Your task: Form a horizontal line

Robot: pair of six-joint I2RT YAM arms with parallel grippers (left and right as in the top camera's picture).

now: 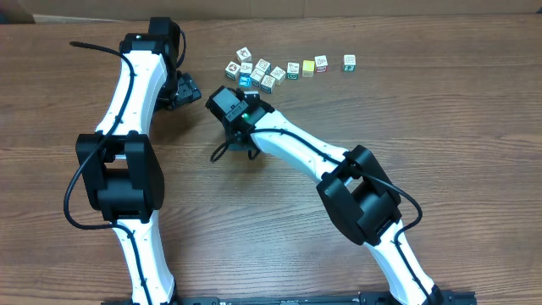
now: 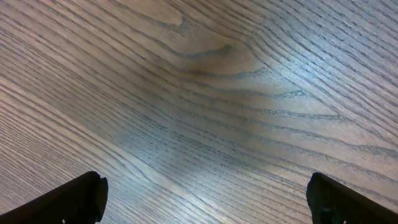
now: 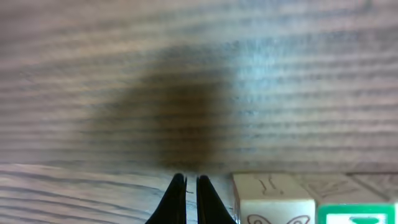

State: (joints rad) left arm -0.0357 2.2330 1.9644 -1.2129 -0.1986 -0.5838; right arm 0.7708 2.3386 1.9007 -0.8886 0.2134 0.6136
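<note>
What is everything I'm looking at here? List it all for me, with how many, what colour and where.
table: one, brown wood grain, under everything
cube cluster: about eight tiny picture cubes, mostly white, one teal, at the far middle of the table
cube row: three, white-green, yellow, white, just right of the cluster
lone cube: one, white with a green picture, apart, further right
cable: one, black, far left
left arm: one, white and black, left side
right arm: one, white and black, reaching toward the cluster
left gripper: open, over bare wood
right gripper: shut, black, tips beside a separate row of cubes, nearer than the cluster
</note>
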